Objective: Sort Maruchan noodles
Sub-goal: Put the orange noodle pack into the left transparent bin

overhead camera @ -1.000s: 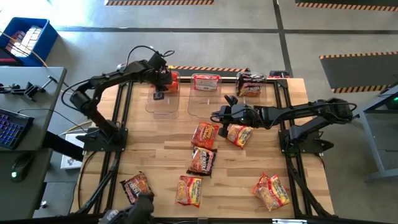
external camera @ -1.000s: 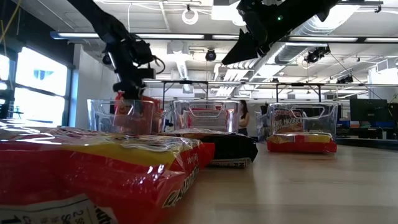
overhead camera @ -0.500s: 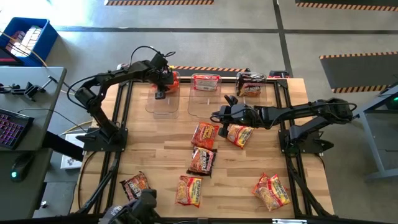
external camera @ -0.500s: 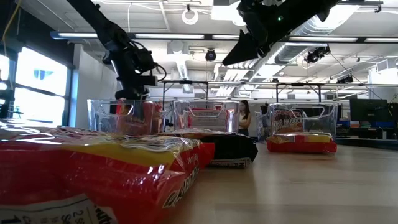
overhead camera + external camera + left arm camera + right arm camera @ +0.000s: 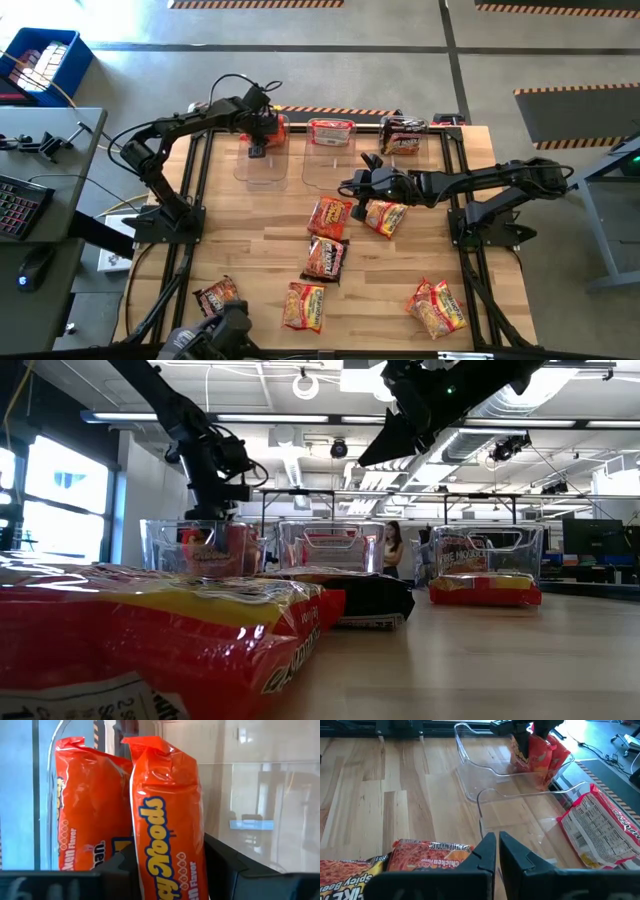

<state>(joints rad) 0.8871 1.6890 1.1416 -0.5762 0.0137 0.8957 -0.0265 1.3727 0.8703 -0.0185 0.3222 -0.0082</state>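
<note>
Left tool (image 5: 256, 150) above orange packets (image 5: 167, 820) in clear bin (image 5: 262, 165).

Left arm stretched to the far left part of the tabletop, left end effector (image 5: 258, 139) pointing down, its 2 fingers parted, right arm reaching toward mid-tabletop, right end effector (image 5: 347, 186) raised (well above the tabletop), its fingers (image 5: 486, 851) closed together

Grey floor (image 5: 330, 25) w/ hazard-striped mats at 12 & 1 o'clock; desk (image 5: 40, 180) w/ keyboard (image 5: 17, 205) at 9; window (image 5: 60, 495), ceiling lights (image 5: 310, 385).
</note>
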